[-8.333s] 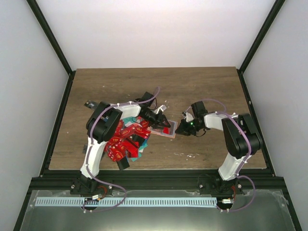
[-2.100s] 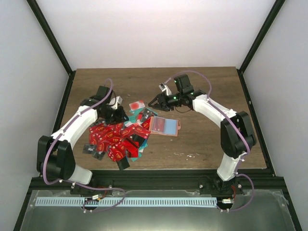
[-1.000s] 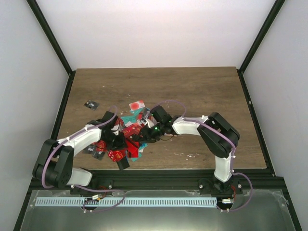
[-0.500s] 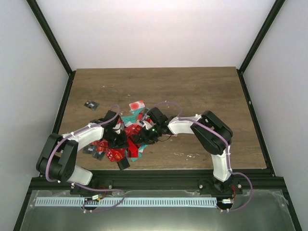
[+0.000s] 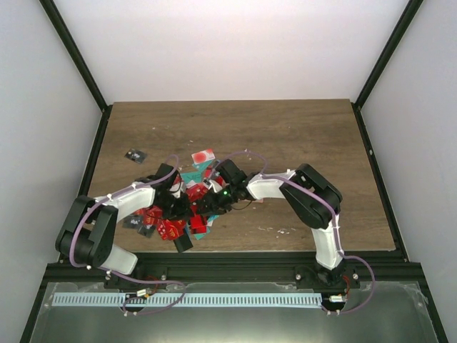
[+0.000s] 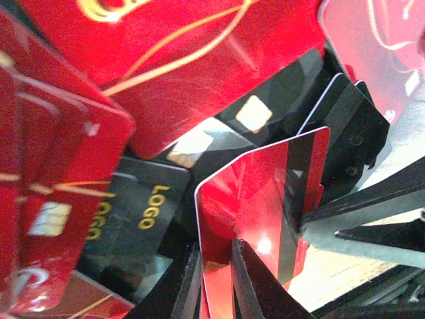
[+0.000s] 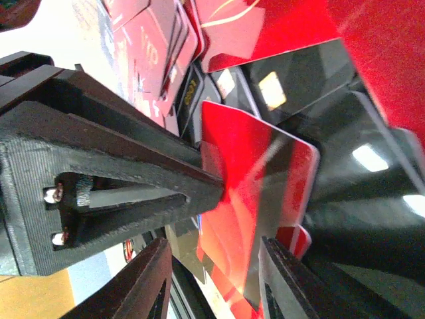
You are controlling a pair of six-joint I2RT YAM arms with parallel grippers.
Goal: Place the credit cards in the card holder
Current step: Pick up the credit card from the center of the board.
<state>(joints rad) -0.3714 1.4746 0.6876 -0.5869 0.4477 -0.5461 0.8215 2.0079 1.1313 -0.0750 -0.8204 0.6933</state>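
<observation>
1. Left pincer [image 6: 216, 256] is clenched on one red card [image 6: 252, 199]. Its two fingers sit almost together with the card's lower edge squeezed between them, and the card stands up tilted above the pile with its black stripe facing the left wrist cam.
2. Right pincer [image 7: 214, 242] comes at the same card from the other side. Its fingers [image 7: 156, 279] are clearly apart with the card's lower end sitting in the gap. Can't tell if they're actually pressing on it or just straddling it.
3. From the left wrist cam, a right fingertip [image 6: 358, 216] touches the card's striped edge.
4. Right under that card is a black card with gold "LOGO" lettering [image 6: 143, 206], plus more black cards with chips and big red cards with gold swirls [image 6: 199, 66].
5. From above, both pincers meet over the credit cards [image 5: 168, 214], a messy mostly red heap on the near left part of the worktop [image 5: 300, 136]. A couple of teal ones [image 5: 191, 176] poke out at the back.
6. Loose ones: a white card with a red spot [image 5: 203, 156] just behind the heap, and a small black card [image 5: 133, 154] well apart to the left.
7. Card holder: can't make it out in any view.
</observation>
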